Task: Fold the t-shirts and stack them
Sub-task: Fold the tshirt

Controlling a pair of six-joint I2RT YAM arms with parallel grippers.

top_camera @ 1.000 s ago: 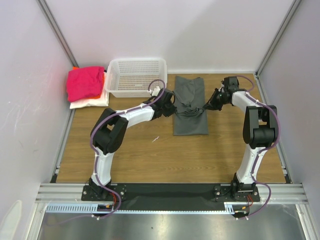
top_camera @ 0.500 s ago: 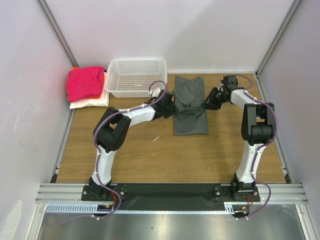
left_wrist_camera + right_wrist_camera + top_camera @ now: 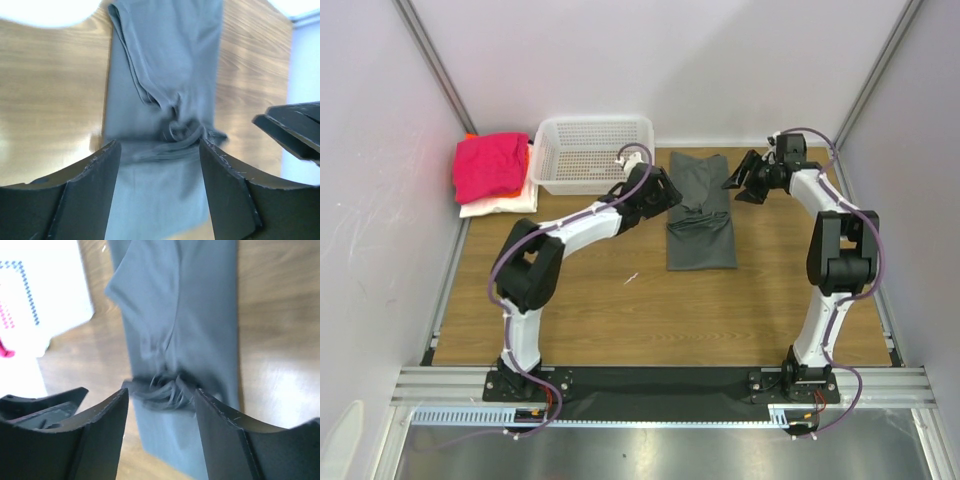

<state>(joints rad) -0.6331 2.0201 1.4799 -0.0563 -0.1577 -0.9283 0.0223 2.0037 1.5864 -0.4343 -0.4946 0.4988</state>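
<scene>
Grey t-shirt (image 3: 700, 215): long folded strip lying mid-desk (image 3: 620, 310), bunched at its middle | left claw (image 3: 665, 192): jaws apart, empty, just beside the strip's left edge | right claw (image 3: 740, 185): jaws apart, empty, near its right edge | pink-topped t-shirt stack (image 3: 492, 170): far-left corner, beside basket (image 3: 592, 150)

The dark grey t-shirt (image 3: 700, 215) between the black left hand (image 3: 663, 190) and the black right hand (image 3: 738, 187) is plain, with no print. Well off on the left hand's outer side, a magenta-pink t-shirt (image 3: 490, 165) tops an orange t-shirt (image 3: 528, 158) and a white t-shirt (image 3: 505, 205). The basket (image 3: 592, 122) just beside the left hand is white mesh. The worktop (image 3: 650, 310) is brown wood grain.
</scene>
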